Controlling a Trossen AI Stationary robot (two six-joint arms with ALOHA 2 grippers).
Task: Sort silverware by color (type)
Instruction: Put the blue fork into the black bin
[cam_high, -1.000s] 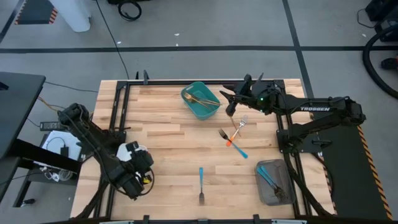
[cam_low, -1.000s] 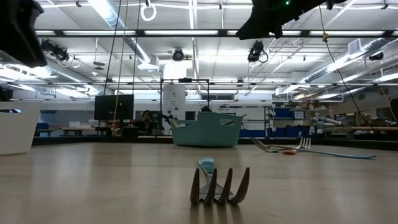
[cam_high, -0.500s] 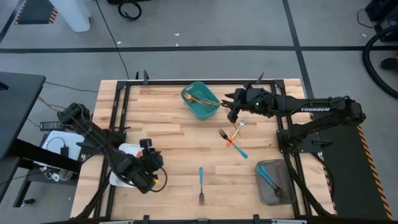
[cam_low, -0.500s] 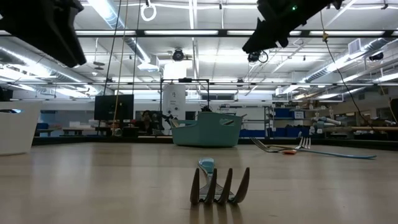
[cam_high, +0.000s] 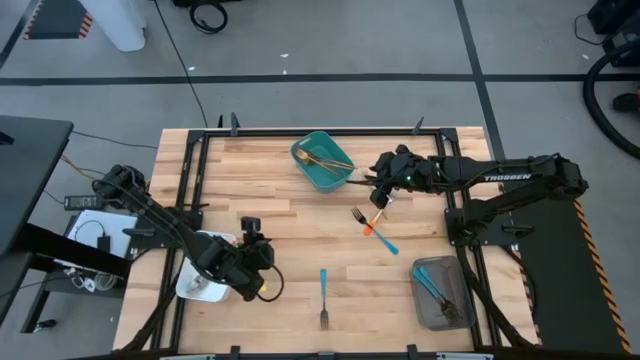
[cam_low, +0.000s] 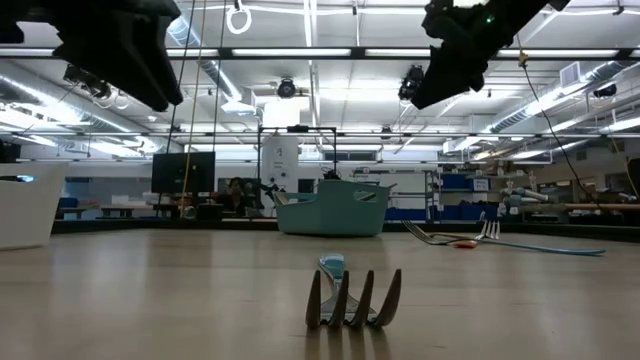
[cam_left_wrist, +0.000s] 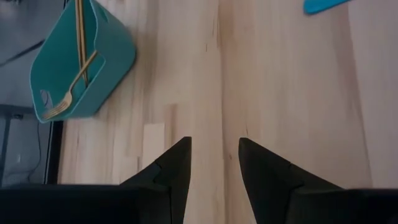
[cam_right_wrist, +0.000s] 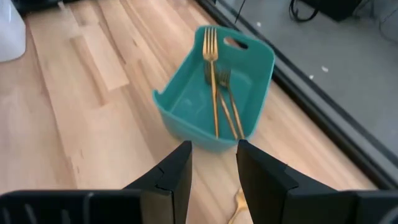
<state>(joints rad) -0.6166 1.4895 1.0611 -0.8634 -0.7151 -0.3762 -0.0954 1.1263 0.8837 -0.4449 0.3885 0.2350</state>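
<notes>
Silverware lies scattered on the table (cam_high: 270, 215), and the teal bin (cam_high: 322, 163) serves as the landmark for all of it. Largest first: the table is pale wood planks, with the bin toward its far edge near the middle.

On the bin's left and much nearer the front edge, the left claw (cam_high: 262, 282) hangs above bare wood with empty fingers (cam_left_wrist: 174, 168) spread a little apart; a white tray (cam_high: 200, 283) sits just to its left. Just right of the bin, the right claw (cam_high: 378, 194) hovers over the table, its fingers (cam_right_wrist: 177, 171) likewise parted and holding nothing — its wrist view looks past them into the bin.

A grey tray (cam_high: 440, 292) sits far from the bin, at the front right corner, with blue-handled pieces (cam_high: 432, 283) lying in it.

Inside the bin rest three gold forks (cam_right_wrist: 214, 81), one crossing the others.

Right of the bin and a little toward the front, two pieces cross in a small cluster: an orange-handled fork (cam_high: 378, 212) and a blue-handled fork (cam_high: 385, 240) with dark tines.

Straight in front of the bin, near the front edge, a lone blue fork (cam_high: 323, 290) lies with its tines (cam_low: 353, 300) toward the low camera.
</notes>
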